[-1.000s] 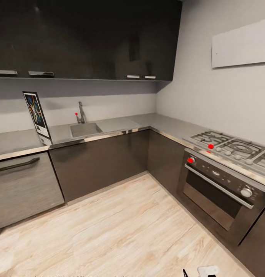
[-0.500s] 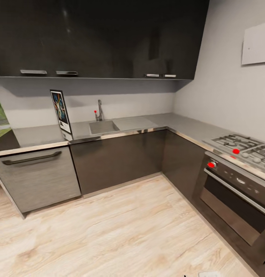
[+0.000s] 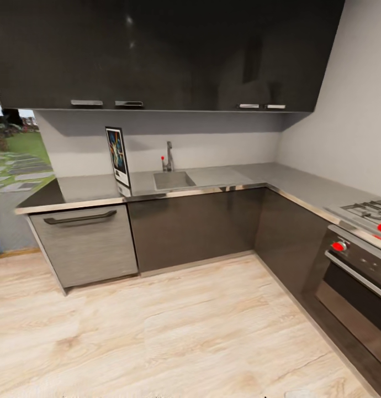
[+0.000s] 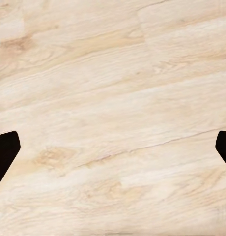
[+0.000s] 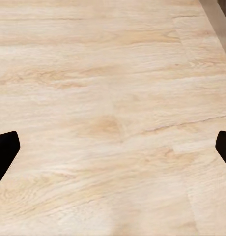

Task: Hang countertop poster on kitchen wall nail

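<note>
While both tools, left [image 4: 113, 157] and right [image 5: 113, 157], hang spread wide and empty over the floor, the poster [image 3: 118, 159], upright on the countertop [image 3: 223, 178] well ahead beside the sink [image 3: 173, 179], should be approached squarely.

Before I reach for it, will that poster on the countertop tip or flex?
The poster stands upright, unbowed, so probably stiff. It looks thin, near the countertop front edge: a nudge would likely topple it. Probably light.
</note>
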{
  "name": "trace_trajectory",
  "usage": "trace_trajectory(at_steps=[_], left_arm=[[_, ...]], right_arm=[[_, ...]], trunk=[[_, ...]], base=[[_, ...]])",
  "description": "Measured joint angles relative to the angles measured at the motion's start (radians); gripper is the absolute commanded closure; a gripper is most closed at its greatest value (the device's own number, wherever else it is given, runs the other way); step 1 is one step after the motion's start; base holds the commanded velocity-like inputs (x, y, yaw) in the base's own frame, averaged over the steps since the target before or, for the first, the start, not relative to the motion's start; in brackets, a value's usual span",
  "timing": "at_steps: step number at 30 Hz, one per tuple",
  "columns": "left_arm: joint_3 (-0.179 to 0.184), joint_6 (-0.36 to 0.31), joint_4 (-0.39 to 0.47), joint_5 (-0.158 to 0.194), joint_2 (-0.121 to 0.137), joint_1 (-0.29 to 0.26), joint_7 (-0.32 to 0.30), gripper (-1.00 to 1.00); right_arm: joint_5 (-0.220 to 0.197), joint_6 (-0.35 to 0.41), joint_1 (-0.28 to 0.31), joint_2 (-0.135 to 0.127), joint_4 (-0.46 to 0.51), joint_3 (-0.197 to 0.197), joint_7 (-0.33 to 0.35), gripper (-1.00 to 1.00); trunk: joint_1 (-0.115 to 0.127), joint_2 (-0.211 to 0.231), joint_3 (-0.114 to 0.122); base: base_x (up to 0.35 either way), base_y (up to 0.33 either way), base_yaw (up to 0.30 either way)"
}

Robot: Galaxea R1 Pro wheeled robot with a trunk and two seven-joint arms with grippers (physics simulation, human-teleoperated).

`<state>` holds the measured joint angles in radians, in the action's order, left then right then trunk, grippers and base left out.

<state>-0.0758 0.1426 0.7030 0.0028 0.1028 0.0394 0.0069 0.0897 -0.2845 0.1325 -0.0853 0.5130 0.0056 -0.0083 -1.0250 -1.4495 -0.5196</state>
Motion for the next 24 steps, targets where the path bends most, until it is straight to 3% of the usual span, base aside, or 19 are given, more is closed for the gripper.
trace_trajectory(at_steps=[13, 17, 24], left_arm=[[0.001, -0.001, 0.0, 0.0, 0.0, 0.0, 0.0, -1.0], [0.002, -0.001, 0.0, 0.0, 0.0, 0.0, 0.0, -1.0], [0.003, -0.002, 0.0, 0.0, 0.0, -0.001, -0.001, -1.0]], right_arm=[[0.007, 0.0, 0.0, 0.0, 0.0, 0.0, 0.001, -1.0], [0.007, 0.002, -0.002, -0.001, -0.003, -0.002, 0.003, -1.0], [0.008, 0.003, -0.004, -0.003, -0.01, -0.001, 0.006, -1.0]], trunk=[[0.0, 0.0, -0.007], [0.0, 0.0, -0.01], [0.001, 0.0, -0.011]], base=[[0.021, 0.002, 0.276], [0.224, 0.053, 0.215], [0.31, 0.135, 0.027]])
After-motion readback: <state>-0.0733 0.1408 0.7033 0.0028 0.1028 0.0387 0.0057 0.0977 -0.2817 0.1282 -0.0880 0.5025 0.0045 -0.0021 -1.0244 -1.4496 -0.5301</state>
